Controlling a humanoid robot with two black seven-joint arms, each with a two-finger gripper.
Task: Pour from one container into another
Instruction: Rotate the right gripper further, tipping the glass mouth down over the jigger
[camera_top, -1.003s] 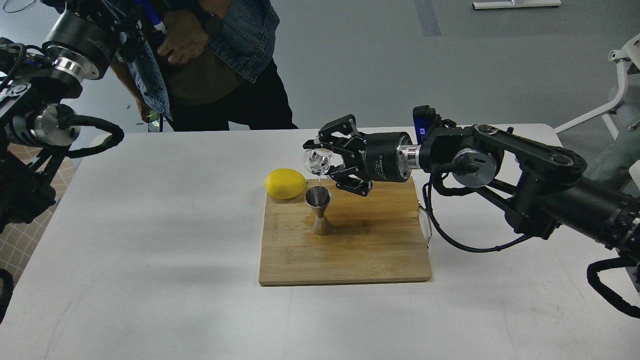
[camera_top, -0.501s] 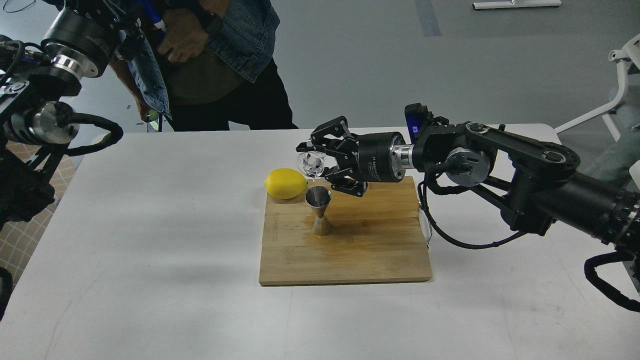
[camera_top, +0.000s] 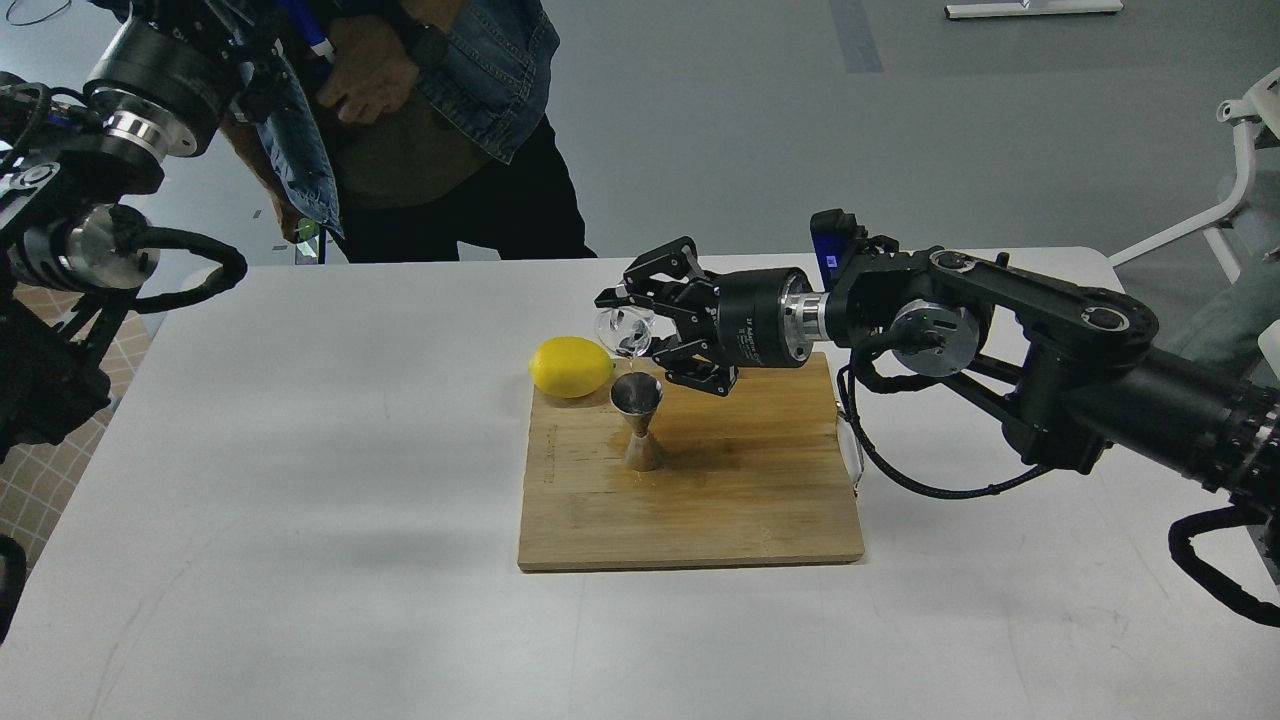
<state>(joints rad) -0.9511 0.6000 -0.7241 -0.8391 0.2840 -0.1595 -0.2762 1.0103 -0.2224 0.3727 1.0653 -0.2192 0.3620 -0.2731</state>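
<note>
The clear glass tumbler (camera_top: 624, 329) is held on its side in my right gripper (camera_top: 640, 330), which is shut on it. Its mouth tips down just above the steel jigger (camera_top: 638, 421). A thin thread of liquid runs from the tumbler's lip into the jigger's upper cone. The jigger stands upright on the wooden board (camera_top: 700, 500). My left arm is folded up at the far left edge, and its gripper does not show.
A yellow lemon (camera_top: 570, 367) rests at the board's back left corner, close to the jigger. A person in a denim jacket (camera_top: 440, 110) stands behind the white table (camera_top: 250, 480). A white chair frame (camera_top: 1235, 170) is at the far right.
My right gripper with the tumbler shifted slightly left and lower over the jigger, then held nearly still. The stream into the jigger has thinned.
</note>
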